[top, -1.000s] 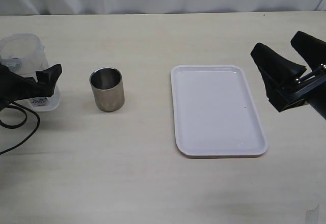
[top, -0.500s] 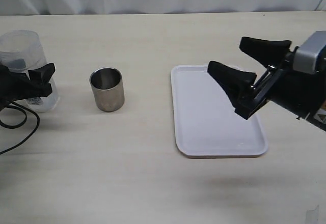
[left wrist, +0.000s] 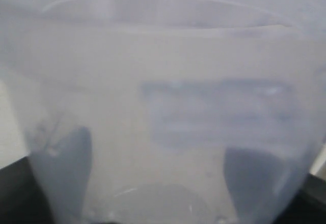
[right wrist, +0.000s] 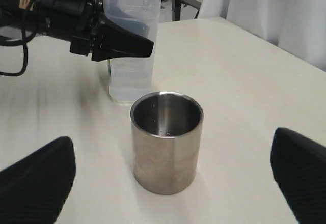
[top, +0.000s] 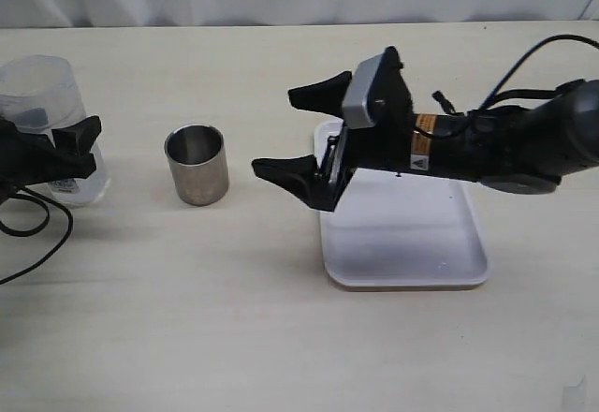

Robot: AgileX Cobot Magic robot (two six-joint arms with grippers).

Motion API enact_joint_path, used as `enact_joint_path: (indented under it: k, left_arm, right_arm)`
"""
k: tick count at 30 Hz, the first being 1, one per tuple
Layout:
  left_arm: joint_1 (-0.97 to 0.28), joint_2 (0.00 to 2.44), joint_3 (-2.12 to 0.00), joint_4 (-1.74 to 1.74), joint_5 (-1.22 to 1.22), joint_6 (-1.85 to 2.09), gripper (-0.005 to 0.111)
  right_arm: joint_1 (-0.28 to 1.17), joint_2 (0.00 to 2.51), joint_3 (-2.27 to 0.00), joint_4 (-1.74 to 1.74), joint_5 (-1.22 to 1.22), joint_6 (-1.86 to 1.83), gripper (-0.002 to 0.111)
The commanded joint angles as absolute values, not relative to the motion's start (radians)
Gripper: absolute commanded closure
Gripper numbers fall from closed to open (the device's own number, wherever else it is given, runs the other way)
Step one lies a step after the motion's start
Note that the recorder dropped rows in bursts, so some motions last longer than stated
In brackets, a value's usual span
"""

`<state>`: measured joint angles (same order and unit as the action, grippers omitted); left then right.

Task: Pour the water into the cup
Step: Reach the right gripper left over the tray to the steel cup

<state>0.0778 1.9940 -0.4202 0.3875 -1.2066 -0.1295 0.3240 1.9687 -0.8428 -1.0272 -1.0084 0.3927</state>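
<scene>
1. Now the bottle [top: 37, 94] of water [right wrist: 130, 84], far left, is gripped by the left pincer [top: 65, 145].
2. The cup [top: 197, 164], left of middle, is faced by the open right pincer [top: 278, 129].
3. Next, the cup should be clasped.

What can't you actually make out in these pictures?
Label on the bottle: blurred in left wrist view, tiny in exterior view.
Whether the left gripper jaws touch the bottle: unclear through cloudy plastic, left wrist view.
Part of the tray: hidden by the right arm, exterior view.

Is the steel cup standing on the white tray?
No, the cup stands on the bare table, apart from the tray.
</scene>
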Motion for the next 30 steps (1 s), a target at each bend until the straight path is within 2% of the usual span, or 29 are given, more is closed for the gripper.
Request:
enact_joint_path:
  k: [1,4,7,10,23,30]
  left_arm:
    - [0.069,1.996,-0.424,0.391,-1.221,-0.136,0.107]
    - [0.069,1.996,-0.424,0.391,-1.221,-0.136,0.107]
    - [0.069,1.996,-0.424,0.409,-1.221,-0.136,0.107]
    - [0.069,1.996,-0.424,0.409,-1.221,-0.136,0.107]
    - [0.069,1.996,-0.424,0.409,-1.221,-0.136,0.107]
    - [0.069,1.996,-0.424,0.409,-1.221,-0.136,0.107]
  right_arm:
    - [0.363,2.048,-0.960,-1.040,-0.974,0.396,0.011]
    - [0.363,2.058,-0.973,-1.056,-0.923,0.424,0.009]
    - [0.363,2.070,-0.975,-1.007,-0.816,0.443,-0.001]
    - [0.366,2.092,-0.978,-1.007,-0.887,0.392,-0.001]
    - [0.421,2.270,-1.157,-1.020,-0.921,0.411,-0.001]
    - [0.444,2.362,-1.282,-1.115,-0.968,0.549,-0.001]
